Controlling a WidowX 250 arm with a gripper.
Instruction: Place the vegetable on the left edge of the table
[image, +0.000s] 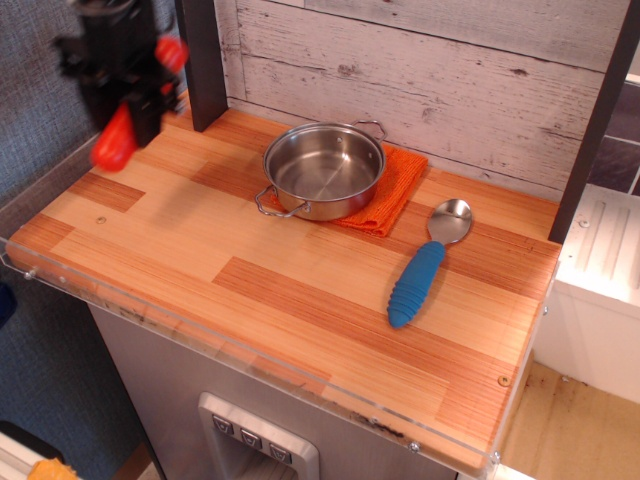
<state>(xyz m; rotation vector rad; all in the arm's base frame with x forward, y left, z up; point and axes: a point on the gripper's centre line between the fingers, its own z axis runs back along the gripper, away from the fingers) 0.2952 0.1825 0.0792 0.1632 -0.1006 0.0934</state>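
The vegetable (113, 142) is a glossy red-orange cylinder. It hangs tilted from my gripper (120, 118), which is shut on its middle. The gripper is black and blurred by motion. It is in the air above the back left part of the striped wooden table (250, 290), close to the wall on the left side. The vegetable's lower end is above the wood and does not touch it.
A steel pot (324, 170) stands empty on an orange cloth (395, 190) at the back middle. A blue-handled spoon (425, 268) lies to the right. A dark post (203, 60) stands at the back left, right of the gripper.
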